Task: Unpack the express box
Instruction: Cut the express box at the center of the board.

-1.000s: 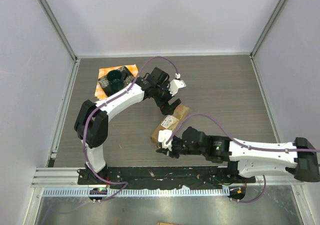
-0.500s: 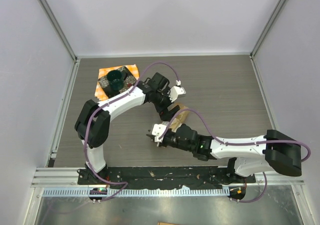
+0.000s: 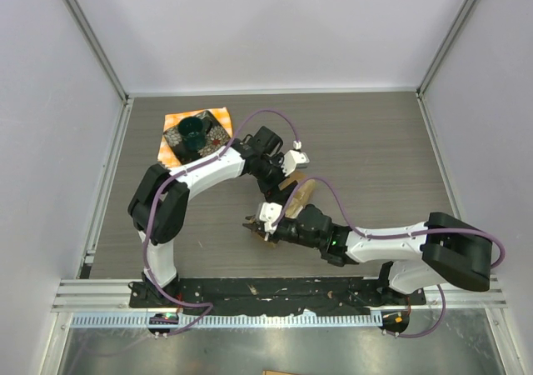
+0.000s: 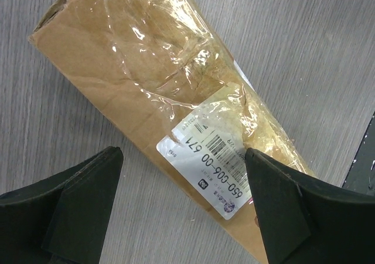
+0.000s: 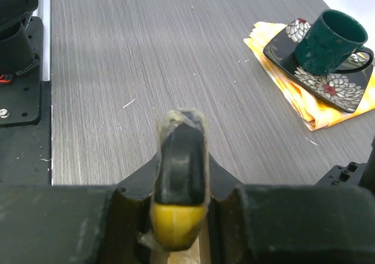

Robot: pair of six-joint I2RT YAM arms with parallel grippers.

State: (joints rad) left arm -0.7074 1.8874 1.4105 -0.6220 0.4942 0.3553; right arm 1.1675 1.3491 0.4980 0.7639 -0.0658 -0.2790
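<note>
The express box (image 4: 176, 94) is an oblong brown cardboard parcel with shiny tape and a white barcode label (image 4: 214, 161). It lies diagonally on the table. In the top view only part of it (image 3: 302, 193) shows between the two arms. My left gripper (image 4: 184, 217) is open above the box's labelled part, one finger to each side, holding nothing; it also shows in the top view (image 3: 281, 182). My right gripper (image 5: 180, 217) is shut on a black-and-yellow taped tool (image 5: 180, 170). In the top view it (image 3: 261, 222) is at the box's near-left end.
A dark green cup (image 5: 328, 38) stands on a dark patterned dish (image 5: 319, 76) on an orange cloth (image 3: 176, 143) at the table's back left. A black base rail (image 3: 275, 290) runs along the near edge. Grey walls enclose the table.
My right gripper has swung left and forward with the tool to the box's near end. My left gripper has shifted slightly nearer, over the box.
</note>
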